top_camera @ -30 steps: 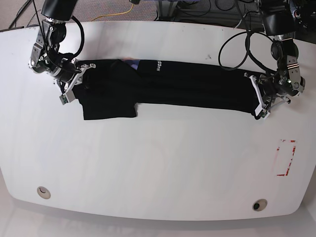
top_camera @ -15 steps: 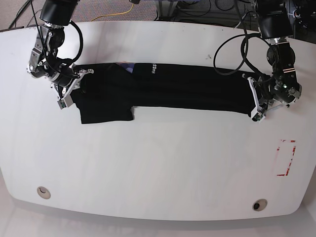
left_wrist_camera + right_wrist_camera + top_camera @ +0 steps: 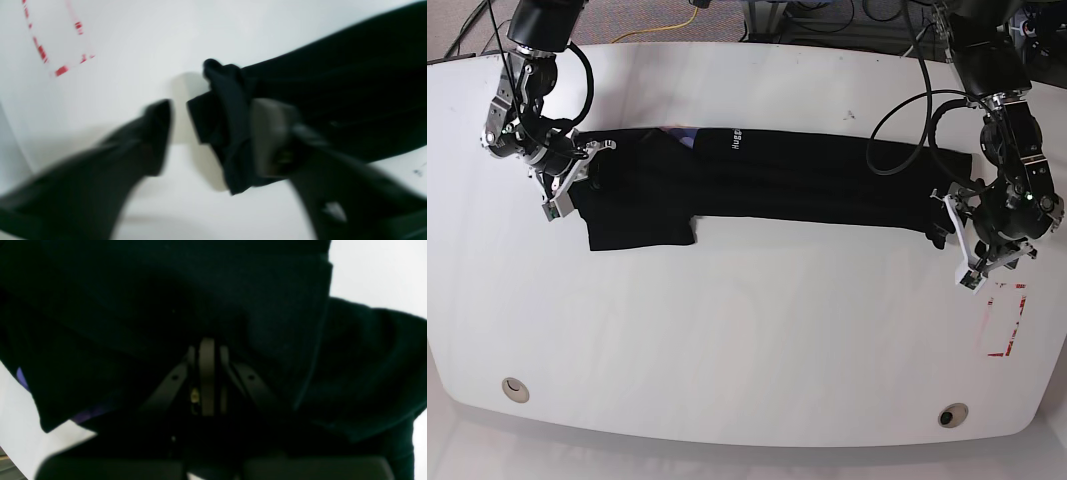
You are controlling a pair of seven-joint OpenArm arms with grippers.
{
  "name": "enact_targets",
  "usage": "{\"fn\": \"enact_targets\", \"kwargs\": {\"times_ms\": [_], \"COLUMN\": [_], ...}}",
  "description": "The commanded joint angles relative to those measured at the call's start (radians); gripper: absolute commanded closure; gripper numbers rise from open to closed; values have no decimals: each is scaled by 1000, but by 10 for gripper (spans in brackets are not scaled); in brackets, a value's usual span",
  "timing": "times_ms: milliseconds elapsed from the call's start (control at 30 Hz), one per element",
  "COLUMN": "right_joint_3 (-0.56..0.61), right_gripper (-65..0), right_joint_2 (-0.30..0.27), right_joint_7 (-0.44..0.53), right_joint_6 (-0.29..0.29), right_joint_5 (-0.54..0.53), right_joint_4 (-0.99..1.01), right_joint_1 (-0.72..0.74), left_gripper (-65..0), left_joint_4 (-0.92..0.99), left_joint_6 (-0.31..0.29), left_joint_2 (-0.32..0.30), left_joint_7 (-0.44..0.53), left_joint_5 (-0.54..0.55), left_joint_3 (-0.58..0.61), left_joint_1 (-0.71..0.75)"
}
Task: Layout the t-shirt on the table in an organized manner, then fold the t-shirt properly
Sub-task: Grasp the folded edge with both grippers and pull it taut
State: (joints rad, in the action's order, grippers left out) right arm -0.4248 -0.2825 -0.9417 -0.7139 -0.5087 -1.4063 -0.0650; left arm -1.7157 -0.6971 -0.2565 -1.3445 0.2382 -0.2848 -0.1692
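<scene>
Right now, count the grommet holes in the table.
2: one grommet hole near the table's front-left edge, another near the front-right. The t-shirt could hide more.

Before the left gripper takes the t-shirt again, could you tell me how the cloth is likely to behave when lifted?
Probably floppy: the t-shirt's end lies crumpled by the open left gripper, so it should sag. Likely light, lying flat on the table. It may drag, since the right gripper is shut on it.

- Black short-sleeved cloth t-shirt (image 3: 777,180): soft, matt, wrinkled fabric.
- Large white worktop (image 3: 747,340): smooth, glossy surface.
- Red tape rectangle outline (image 3: 1007,320): worn, patchy.
</scene>
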Motion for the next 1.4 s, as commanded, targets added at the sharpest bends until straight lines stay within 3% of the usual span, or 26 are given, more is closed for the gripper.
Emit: {"fn": "enact_targets", "kwargs": {"times_ms": [0, 667, 867, 1067, 1167, 1367], "right_joint_3": [-3, -3, -3, -4, -4, -4], "right_gripper": [-17, -17, -17, -17, -17, -17], "right_joint_2": [-14, -14, -14, -14, -13, -13], "right_joint_7": [-33, -33, -33, -32, -32, -32], "right_joint_6": [16, 16, 16, 16, 16, 16], "right_joint_5": [48, 45, 43, 43, 43, 43], "right_joint_4": [-3, -5, -5, -5, -5, -5], "right_joint_1": [0, -3, -5, -5, -5, -5], "left_gripper": [-461, -450, -342, -151, -119, -115], "left_joint_4": [19, 317, 369, 395, 394, 391], "left_joint_6": [-1, -1, -1, -1, -1, -1], "left_joint_2": [-11, -7, -4, 21, 21, 21], "left_joint_7": [9, 159, 237, 265, 265, 265], "left_joint_5": [5, 8, 6, 6, 6, 6], "left_joint_3": [-3, -3, -1, -1, -1, -1], "left_joint_1": [-45, -71, -71, -72, -77, -86]}}
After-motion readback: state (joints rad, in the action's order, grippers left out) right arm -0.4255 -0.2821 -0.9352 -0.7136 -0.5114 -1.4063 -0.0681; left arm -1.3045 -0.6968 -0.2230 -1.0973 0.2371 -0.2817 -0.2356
